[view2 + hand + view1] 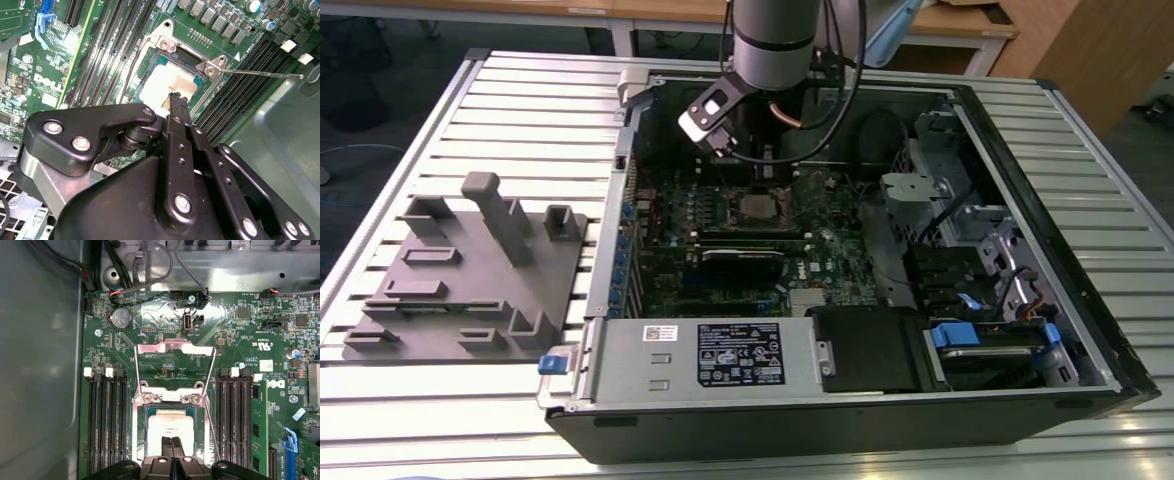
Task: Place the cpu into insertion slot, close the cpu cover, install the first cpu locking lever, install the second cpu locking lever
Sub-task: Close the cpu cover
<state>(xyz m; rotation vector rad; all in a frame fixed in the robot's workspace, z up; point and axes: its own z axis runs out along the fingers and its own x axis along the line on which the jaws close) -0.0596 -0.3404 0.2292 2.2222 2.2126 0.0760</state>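
Observation:
The cpu [170,426], a pale square chip, lies flat in the insertion slot [138,426], whose silvery frame sits in the green board. My gripper [172,444] hovers just over the chip's near edge, its two black fingers pressed together and shut on nothing. In the second wrist view my gripper [175,98] points at the cpu [167,82]. The cpu cover [175,347] stands swung open past the hinge. A thin wire locking lever [212,427] runs free beside the slot; the lever [260,74] sticks out sideways. In the exterior view the arm [774,40] hangs over the slot [754,207].
Black memory slots [105,425] flank the socket on both sides. A coin battery [120,318] and cables lie beyond the cover. The case wall [40,365] is close by. A grey fixture [467,270] sits on the table at the exterior view's left.

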